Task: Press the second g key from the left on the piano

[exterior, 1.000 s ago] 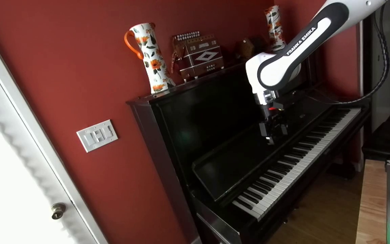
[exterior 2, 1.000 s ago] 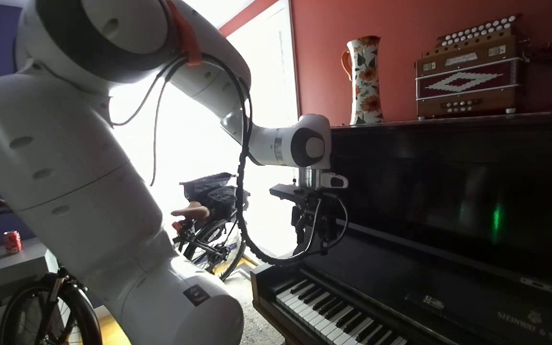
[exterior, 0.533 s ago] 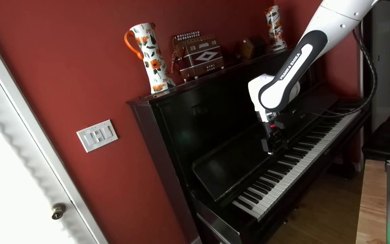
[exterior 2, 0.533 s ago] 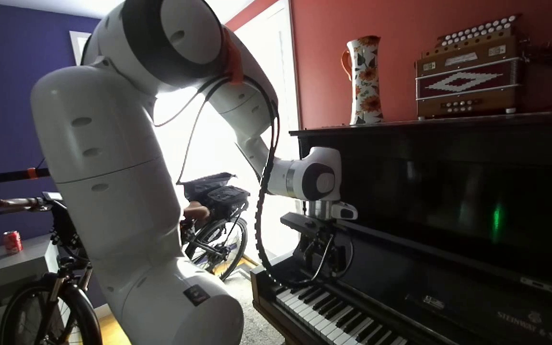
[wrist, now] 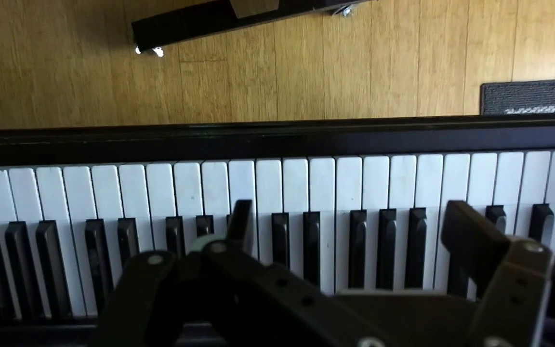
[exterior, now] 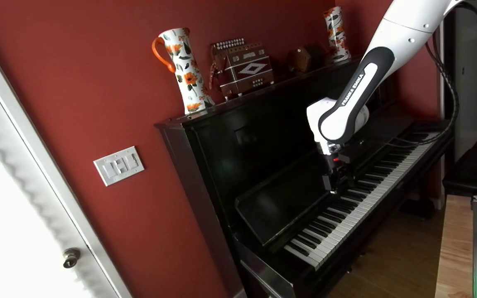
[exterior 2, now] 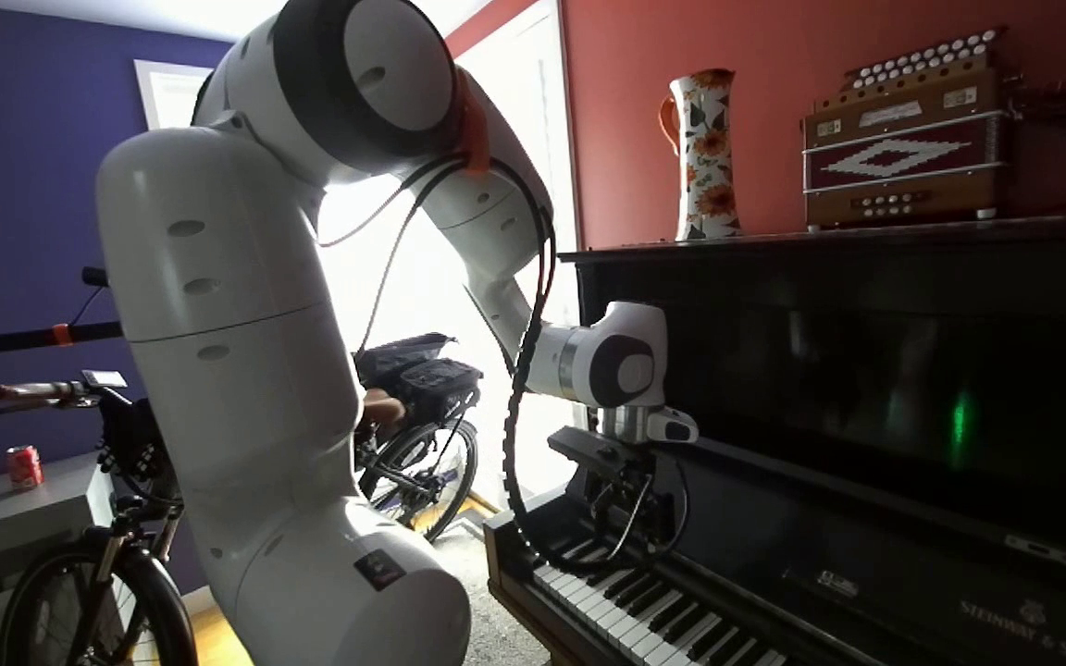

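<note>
The glossy black piano [exterior: 218, 174] stands against the red wall and also shows in an exterior view [exterior 2: 866, 370]. In the wrist view its keyboard end is at the right and its front edge is at the top. My gripper [wrist: 353, 217] is open and empty, with its fingers spread over the keys. By the black-key groups, the second g key [wrist: 215, 185] from the piano's left end lies just left of the left finger there. In both exterior views the gripper [exterior: 341, 186] hangs pointing down [exterior 2: 630, 523], close above the keyboard. Its exact height is unclear.
A floral pitcher [exterior: 186, 74], an accordion [exterior: 246, 68] and a second floral vase [exterior: 336, 35] stand on the piano top. The arm's cable [exterior 2: 514, 444] loops low beside the gripper. A bicycle [exterior 2: 417, 472] stands behind. The open music panel rises behind the keys.
The arm and gripper have come down from higher in front of the piano's panel to low over the keys, moving slightly right in both exterior views. The piano has not visibly changed.
</note>
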